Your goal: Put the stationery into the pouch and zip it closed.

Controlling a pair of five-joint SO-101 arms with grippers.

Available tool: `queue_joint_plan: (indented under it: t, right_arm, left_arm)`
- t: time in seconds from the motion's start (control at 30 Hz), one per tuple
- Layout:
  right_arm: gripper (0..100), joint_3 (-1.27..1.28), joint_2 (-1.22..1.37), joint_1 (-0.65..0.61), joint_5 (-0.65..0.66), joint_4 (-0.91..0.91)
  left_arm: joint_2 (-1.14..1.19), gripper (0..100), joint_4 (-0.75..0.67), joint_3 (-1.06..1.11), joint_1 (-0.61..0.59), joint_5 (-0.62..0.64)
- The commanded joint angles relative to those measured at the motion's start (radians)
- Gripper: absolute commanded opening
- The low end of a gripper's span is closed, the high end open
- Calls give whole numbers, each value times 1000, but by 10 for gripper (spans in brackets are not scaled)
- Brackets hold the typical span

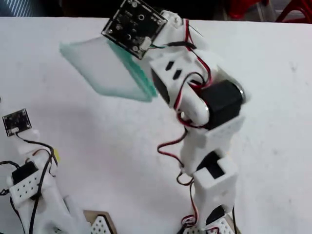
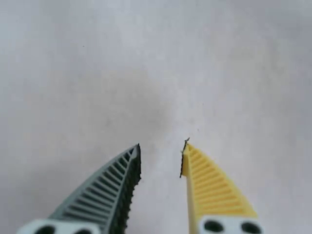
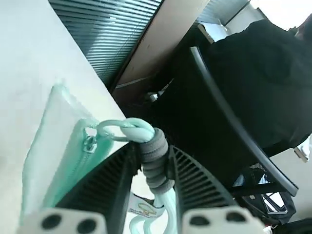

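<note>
A translucent mint-green pouch (image 1: pixel 105 68) hangs tilted above the white table (image 1: pixel 273 73) at the back left. My right gripper (image 1: pixel 147 82) holds it from the right side. In the right wrist view the pouch (image 3: pixel 51 146) has a metal zipper slider (image 3: pixel 89 144) with a mint pull cord (image 3: pixel 124 130), bound by a grey wrap (image 3: pixel 155 158). My right gripper (image 3: pixel 153 151) is shut on that cord and wrap. My left gripper (image 2: pixel 162 146) stands open over bare table, with a grey finger and a yellow one and nothing between them. The left arm (image 1: pixel 29 180) is at the front left.
The table's far edge runs along the top of the high view, with dark floor and red chair legs (image 1: pixel 292 9) beyond. A black chair (image 3: pixel 234 136) and window blinds (image 3: pixel 107 34) lie past the table. Wooden arm bases (image 1: pixel 100 219) sit at the front edge.
</note>
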Motion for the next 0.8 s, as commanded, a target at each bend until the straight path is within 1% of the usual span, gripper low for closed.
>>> queue_joint_plan:
  t: [0.0,0.4,0.47,0.5,0.57,0.6,0.7,0.77]
  right_arm:
    - [18,-31,-68,-1,-12,22]
    - [18,-29,-120,-1,-14,28]
    - [18,-26,-116,-1,-15,30]
    - [18,-12,-119,-1,-15,30]
    - [18,34,-128,-1,-38,30]
    - [18,63,-139,-1,-49,30]
    - [18,150,-176,-1,-57,30]
    - [18,201,-205,-1,-55,28]
  left_arm:
    - [-24,165,11,-5,15,-8]
    - [-24,165,9,-6,15,-8]
    - [-24,165,6,-25,30,-14]
    - [-24,166,12,-44,48,-38]
    - [-24,175,34,-98,91,-146]
    - [-24,194,48,-133,124,-189]
    - [-24,280,110,-247,211,-241]
    - [-24,303,163,-338,254,-302]
